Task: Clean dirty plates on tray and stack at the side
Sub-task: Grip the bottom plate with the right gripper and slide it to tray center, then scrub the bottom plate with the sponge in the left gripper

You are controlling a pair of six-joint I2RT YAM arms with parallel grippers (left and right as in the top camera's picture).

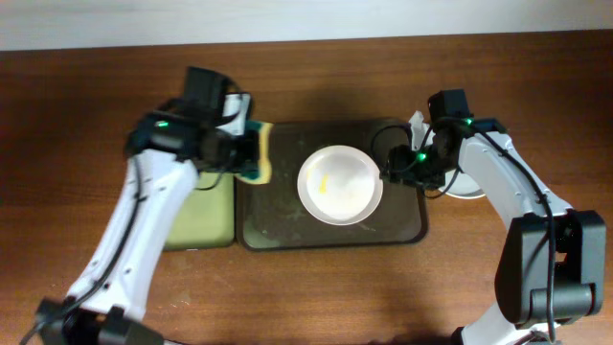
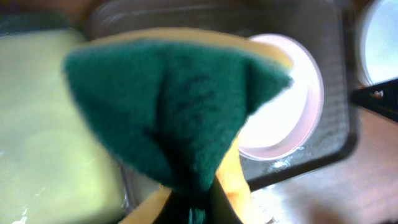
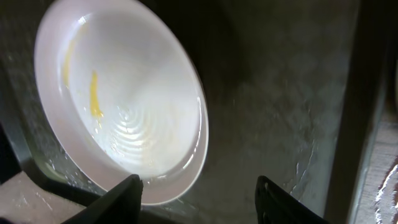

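Observation:
A white plate [image 1: 339,184] with yellow smears lies in the dark brown tray [image 1: 287,225]. It also shows in the right wrist view [image 3: 118,99] and the left wrist view [image 2: 286,118]. My left gripper [image 1: 241,144] is shut on a green and yellow sponge [image 2: 180,106] over the tray's left rim. My right gripper [image 3: 199,196] is open and empty, low over the tray floor [image 3: 280,93] beside the plate's right edge. Another white plate [image 1: 466,185] sits on the table right of the tray, mostly hidden by the right arm; its rim shows in the left wrist view [image 2: 379,37].
A smaller tray with a yellow-green inside [image 1: 201,216] lies left of the brown tray, under my left arm. Wet streaks and droplets cover the brown tray's floor. The wooden table [image 1: 77,144] extends on both sides.

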